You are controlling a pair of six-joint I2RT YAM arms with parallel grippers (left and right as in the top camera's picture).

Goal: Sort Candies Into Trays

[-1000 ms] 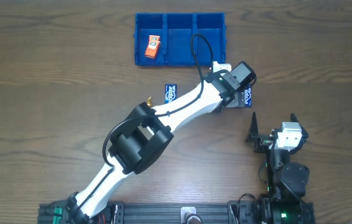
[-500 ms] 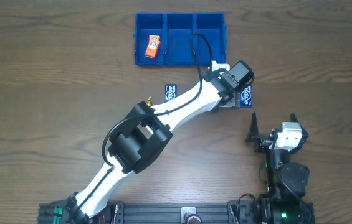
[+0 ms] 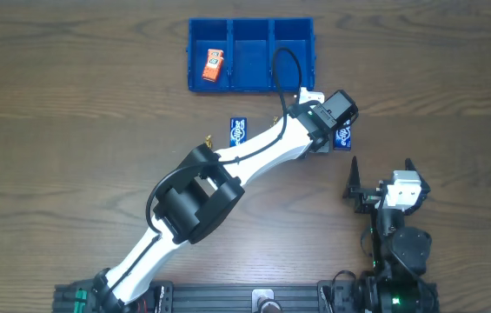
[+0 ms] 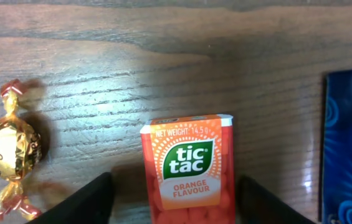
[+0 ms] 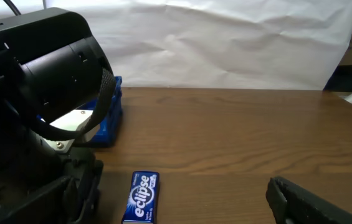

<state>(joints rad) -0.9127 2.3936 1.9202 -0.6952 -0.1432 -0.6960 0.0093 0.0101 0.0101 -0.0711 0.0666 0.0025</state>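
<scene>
An orange mint box (image 4: 188, 165) lies flat on the wood table, between the spread fingers of my left gripper (image 4: 174, 182), which is open and low over it. A gold-wrapped candy (image 4: 6, 148) lies to one side of the box and a blue gum pack (image 4: 350, 143) to the other. In the top view the left arm's wrist (image 3: 328, 113) sits just below the blue three-compartment tray (image 3: 251, 83), whose left compartment holds another orange mint box (image 3: 214, 65). My right gripper (image 3: 380, 178) stands open near its base, holding nothing.
A second blue gum pack (image 3: 238, 131) and a small gold candy (image 3: 206, 139) lie left of the left arm. The blue gum pack (image 5: 141, 196) by the left wrist lies ahead of the right gripper (image 5: 179, 186). Bare table spreads left and right.
The left wrist has shifted very slightly over the orange mint box. Nothing has been gripped, and the right arm has not moved.
</scene>
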